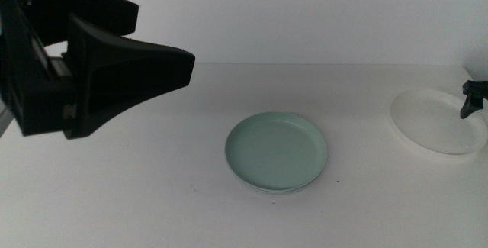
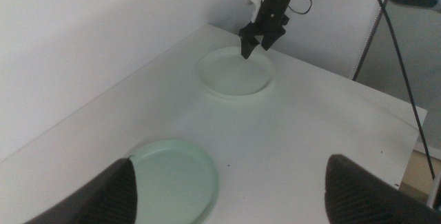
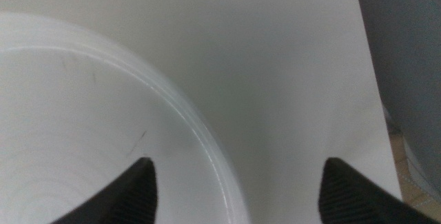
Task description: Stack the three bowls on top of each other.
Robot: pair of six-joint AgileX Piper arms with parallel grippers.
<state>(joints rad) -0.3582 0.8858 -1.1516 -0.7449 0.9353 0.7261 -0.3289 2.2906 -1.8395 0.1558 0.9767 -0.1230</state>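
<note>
Mint green bowl (image 1: pixel 276 151) sits mid-tabletop (image 1: pixel 152 194), seemingly atop a second dish. White bowl (image 1: pixel 436 121) lies apart at three o'clock; my right gripper (image 1: pixel 471 100) straddles its rim, jaws wide. Left gripper (image 1: pixel 145 65) waits, jaws wide.

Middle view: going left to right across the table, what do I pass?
Left gripper, raised with jaws open → mint green bowl at centre → white bowl → right gripper over the white bowl's right rim, jaws open.
</note>
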